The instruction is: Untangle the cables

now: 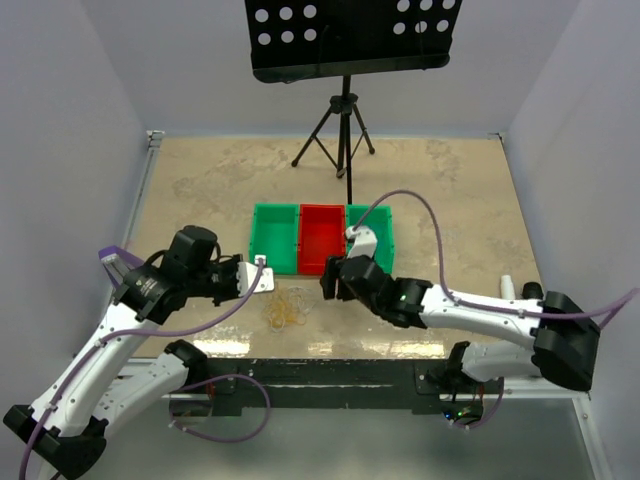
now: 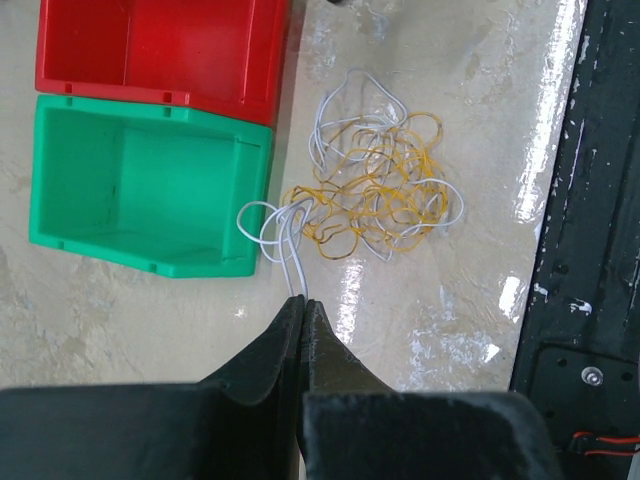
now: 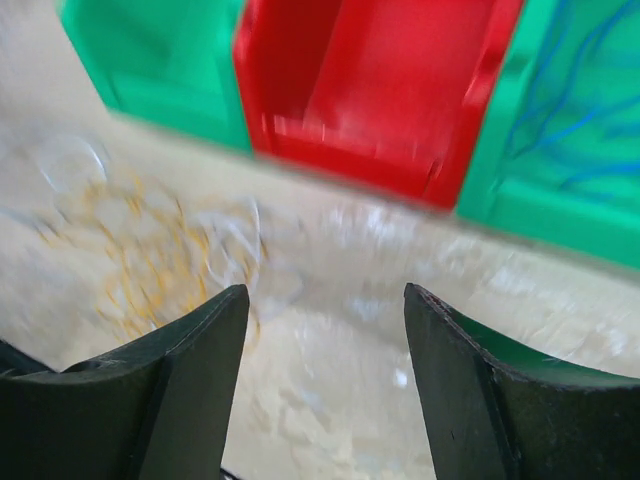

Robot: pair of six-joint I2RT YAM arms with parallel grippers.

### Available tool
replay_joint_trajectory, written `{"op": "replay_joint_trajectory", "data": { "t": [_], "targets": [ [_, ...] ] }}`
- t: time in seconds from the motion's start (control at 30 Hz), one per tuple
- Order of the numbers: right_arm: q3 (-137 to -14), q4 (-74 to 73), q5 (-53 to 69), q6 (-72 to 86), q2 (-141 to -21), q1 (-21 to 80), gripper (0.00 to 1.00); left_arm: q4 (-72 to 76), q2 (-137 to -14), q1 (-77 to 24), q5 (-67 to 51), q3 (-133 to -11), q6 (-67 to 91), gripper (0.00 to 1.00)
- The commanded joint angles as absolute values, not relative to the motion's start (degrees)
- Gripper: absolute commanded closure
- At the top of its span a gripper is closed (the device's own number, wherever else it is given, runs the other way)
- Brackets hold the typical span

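From above, a tangled heap of thin whitish and yellow-orange cables point(image 1: 288, 308) is lying on the beige bench point(image 1: 200, 190), between the left fingers point(image 1: 262, 278) and right fingers point(image 1: 331, 282). Left wrist: the left fingers point(image 2: 303, 312) are pinching shut on one white strand point(image 2: 288, 250) beside a green plastic bin point(image 2: 150, 185). Right wrist: the right fingers point(image 3: 205, 340) are standing wide apart, gripping nothing.

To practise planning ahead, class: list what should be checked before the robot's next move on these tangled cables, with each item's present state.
1. Left gripper shut on a white cable: ok.
2. Right gripper open and empty: ok.
3. Tangle pulled apart: not ok, yellow and white strands interlace.
4. Green bin beside the tangle empty: ok.
5. Where the held cable runs through the tangle: cannot tell.
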State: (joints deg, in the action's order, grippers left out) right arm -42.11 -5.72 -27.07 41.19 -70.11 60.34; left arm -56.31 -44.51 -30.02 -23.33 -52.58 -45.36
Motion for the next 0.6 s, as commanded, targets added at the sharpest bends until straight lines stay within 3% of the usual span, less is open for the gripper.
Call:
{"op": "replay_joint_trajectory", "data": {
  "t": [0.0,0.33,0.57],
  "targets": [
    [-38.41,1.48,-23.20,44.03,-75.04,65.73,0.33,-53.70,-44.47,-29.88,-22.33,-51.86,-43.95,1.00],
    [-45.52,5.27,-27.51,44.12,-86.38,75.76,0.43,-48.78,-43.86,-29.88,-9.94,-43.60,-42.89,1.00],
    [-46.67,7.73,-27.42,44.12,-92.02,77.61,0.46,-48.43,-43.86,-29.88,-9.93,-42.54,-42.80,1.00]
  ]
}}
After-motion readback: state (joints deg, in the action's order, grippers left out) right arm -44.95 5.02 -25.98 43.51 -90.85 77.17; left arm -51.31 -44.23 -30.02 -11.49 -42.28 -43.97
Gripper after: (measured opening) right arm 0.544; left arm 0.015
